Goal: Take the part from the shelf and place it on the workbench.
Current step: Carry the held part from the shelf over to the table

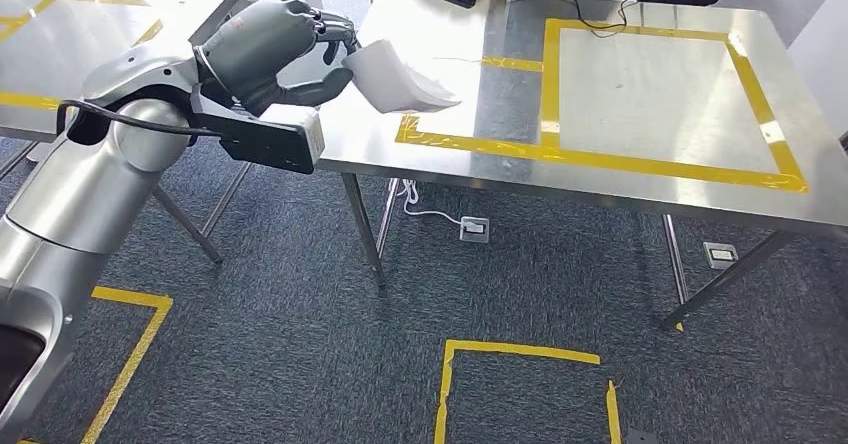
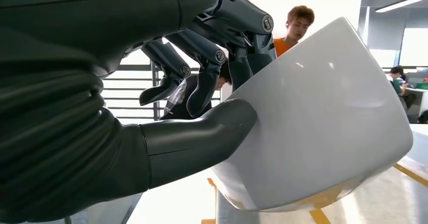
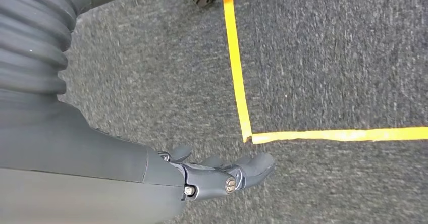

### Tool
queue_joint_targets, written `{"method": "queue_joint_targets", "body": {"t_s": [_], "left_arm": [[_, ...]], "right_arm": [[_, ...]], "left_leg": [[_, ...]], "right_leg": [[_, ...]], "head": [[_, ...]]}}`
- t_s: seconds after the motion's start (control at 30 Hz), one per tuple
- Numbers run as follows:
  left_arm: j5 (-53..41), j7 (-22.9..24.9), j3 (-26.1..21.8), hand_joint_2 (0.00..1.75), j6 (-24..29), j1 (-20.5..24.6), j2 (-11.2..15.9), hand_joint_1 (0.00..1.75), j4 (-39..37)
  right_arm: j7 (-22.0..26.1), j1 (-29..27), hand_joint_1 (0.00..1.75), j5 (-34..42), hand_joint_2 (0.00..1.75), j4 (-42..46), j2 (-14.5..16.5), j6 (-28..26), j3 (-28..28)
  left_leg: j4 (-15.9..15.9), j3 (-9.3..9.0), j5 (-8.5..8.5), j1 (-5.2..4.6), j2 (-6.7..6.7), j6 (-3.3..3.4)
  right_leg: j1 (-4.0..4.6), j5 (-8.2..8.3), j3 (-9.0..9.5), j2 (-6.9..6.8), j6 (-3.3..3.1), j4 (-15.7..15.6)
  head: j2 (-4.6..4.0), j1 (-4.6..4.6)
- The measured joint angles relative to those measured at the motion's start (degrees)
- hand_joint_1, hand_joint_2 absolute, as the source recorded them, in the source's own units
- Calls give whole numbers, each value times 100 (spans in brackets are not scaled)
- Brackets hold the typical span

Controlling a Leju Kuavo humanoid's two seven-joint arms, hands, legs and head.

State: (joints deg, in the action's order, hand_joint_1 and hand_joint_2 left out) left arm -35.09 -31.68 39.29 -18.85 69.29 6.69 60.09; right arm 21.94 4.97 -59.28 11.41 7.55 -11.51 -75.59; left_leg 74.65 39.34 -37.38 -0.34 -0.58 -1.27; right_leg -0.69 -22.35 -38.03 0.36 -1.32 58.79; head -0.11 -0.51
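one white part (image 1: pixel 400 79) is clamped between the thumb and fingers of the left hand (image 1: pixel 285 49), held over the near left corner of the steel workbench (image 1: pixel 650 74); whether it touches the surface is unclear. the right hand (image 3: pixel 222 176) hangs over carpet, fingers loosely apart, holding nothing.

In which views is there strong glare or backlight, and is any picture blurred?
Head view: window light glares on the steel workbench, and the white part looks washed out. Left wrist view: bright windows behind leave the left hand dark against them, while the part is sharp. Right wrist view: even light on the carpet, right hand sharp, no glare.
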Motion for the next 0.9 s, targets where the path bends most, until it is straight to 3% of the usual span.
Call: {"method": "queue_joint_targets", "body": {"t_s": [0.03,0.13,0.2,0.33,0.43,0.6,0.73,0.8,0.9], "left_arm": [[54,-36,-5,175,-35,36,13,175,-7],[189,-153,-23,175,-101,142,38,175,-28],[264,-250,-21,175,-162,178,34,175,-48],[388,-392,14,175,-281,218,-30,175,-141],[458,-456,54,175,-335,245,-154,175,-233],[479,-490,121,175,-261,253,-401,175,-389],[484,-515,189,175,-199,249,-504,175,-451],[496,-534,213,175,-189,249,-557,175,-463],[508,-554,253,175,-178,214,-648,175,-491]], "right_arm": [[-14,-2,0,-1,175,0,1,0,-1],[-34,-1,0,-4,175,0,7,3,-2],[-34,7,0,-11,175,0,8,11,-2],[-28,3,0,-13,175,0,6,28,-2],[-19,20,0,0,175,0,3,46,-2],[-9,35,0,34,175,0,0,117,-2],[-34,35,0,35,175,0,2,138,-2],[-54,35,0,40,175,0,2,136,-2],[-107,31,0,47,175,0,2,129,-2]], "left_leg": [[-232,-19,109,10,3,-3],[-1259,-238,954,7,20,38],[-1536,-311,1207,-4,27,91],[-1543,-344,1278,-5,-1,119],[-1543,-347,1259,-9,-21,161],[-1533,-346,1230,-34,-24,218],[-1573,-379,1231,-53,-2,317],[-1666,-446,1273,-13,40,362],[-1704,-478,1284,2,92,382]], "right_leg": [[-4,-54,60,3,9,10],[-2,-182,184,14,77,44],[15,-246,200,22,131,64],[39,-264,225,12,0,44],[40,-268,262,-1,20,-7],[18,-263,294,-9,186,-67],[-31,-262,314,1,344,-91],[-24,-400,227,2,360,130],[-36,-884,-279,-3,379,1146]], "head": [[0,0],[0,0],[0,3],[0,5],[0,7],[0,7],[0,1],[0,10],[0,22]]}}
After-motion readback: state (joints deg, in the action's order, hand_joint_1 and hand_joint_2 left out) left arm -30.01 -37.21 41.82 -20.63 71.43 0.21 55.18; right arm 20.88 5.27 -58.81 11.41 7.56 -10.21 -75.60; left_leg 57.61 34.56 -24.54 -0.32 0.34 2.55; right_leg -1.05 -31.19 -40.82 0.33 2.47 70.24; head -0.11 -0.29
